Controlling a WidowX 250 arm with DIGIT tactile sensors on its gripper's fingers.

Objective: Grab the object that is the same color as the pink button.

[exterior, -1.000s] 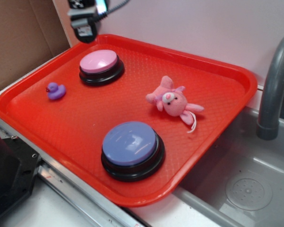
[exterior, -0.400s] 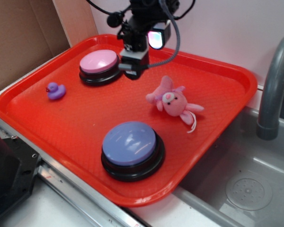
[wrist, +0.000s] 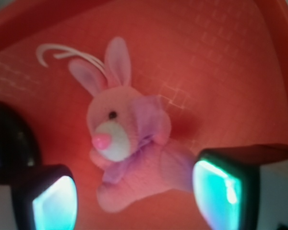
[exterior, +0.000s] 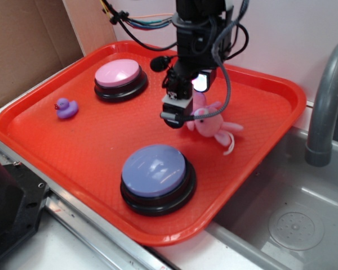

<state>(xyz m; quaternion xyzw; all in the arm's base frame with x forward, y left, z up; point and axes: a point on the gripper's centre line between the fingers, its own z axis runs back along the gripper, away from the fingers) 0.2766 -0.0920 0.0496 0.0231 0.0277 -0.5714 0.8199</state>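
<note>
The gripper (exterior: 174,115) hangs over the middle of the red tray (exterior: 270,90), just left of and partly in front of the pink plush (exterior: 211,125). It sits there because the plush matches the pale pink button (exterior: 119,73) at the tray's far left, while the lavender button (exterior: 155,170) near the front edge and the purple duck (exterior: 66,107) at the left are the wrong colour and lie well apart from the arm.

In the wrist view the fingers (wrist: 55,196) stand wide apart, one at each lower corner, with the plush (wrist: 122,143) lying on its side between and beyond them. Nothing is clamped; the pads do not touch the toy. The open stance suits a soft, lumpy thing: it leaves room for the body to pass between the jaws on the way down.

The plush lies flat on the tray, ears pointing away from the fingers, its white string (wrist: 62,52) curling off past the ears. Its body, the thickest part, is nearest the gripper, so a grasp there looks likelier to hold than one on an ear. The gripper seems not yet low enough to close, though its height is hard to judge.
</note>
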